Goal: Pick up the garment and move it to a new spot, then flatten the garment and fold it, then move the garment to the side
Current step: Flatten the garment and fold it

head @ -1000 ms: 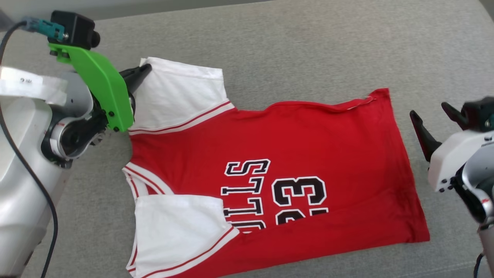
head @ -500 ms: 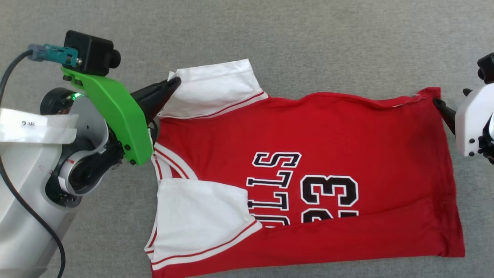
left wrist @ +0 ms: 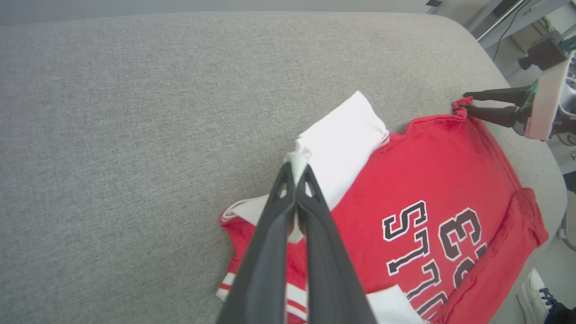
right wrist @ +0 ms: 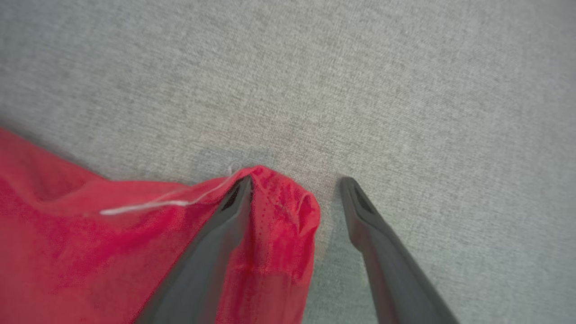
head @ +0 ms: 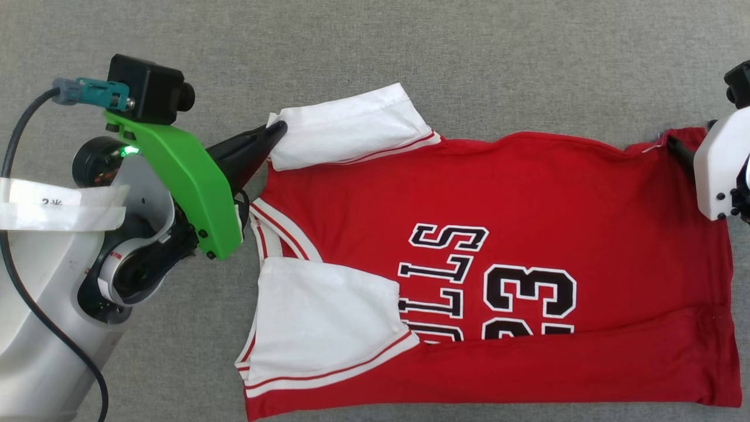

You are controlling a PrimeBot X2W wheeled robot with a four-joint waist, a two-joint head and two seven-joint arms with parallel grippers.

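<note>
Head view overhead; wrist views low, close; all share garment [head: 527, 193].

Wears a bright green bracket [head: 187, 176] at the left wrist, fixed with small dark screws and topped by a black box camera [head: 146, 88] with a teal plug [head: 96, 94] and black cable [head: 26, 111]. Shows a pale grey forearm shell [head: 35, 328] banded with white printed tape [head: 53, 208]. Ends in a left gripper [left wrist: 297, 167] of two long, dark, tapered fingers [left wrist: 265, 256]. Carries a white, dark-screwed housing [head: 718, 170] at the right wrist.
</note>
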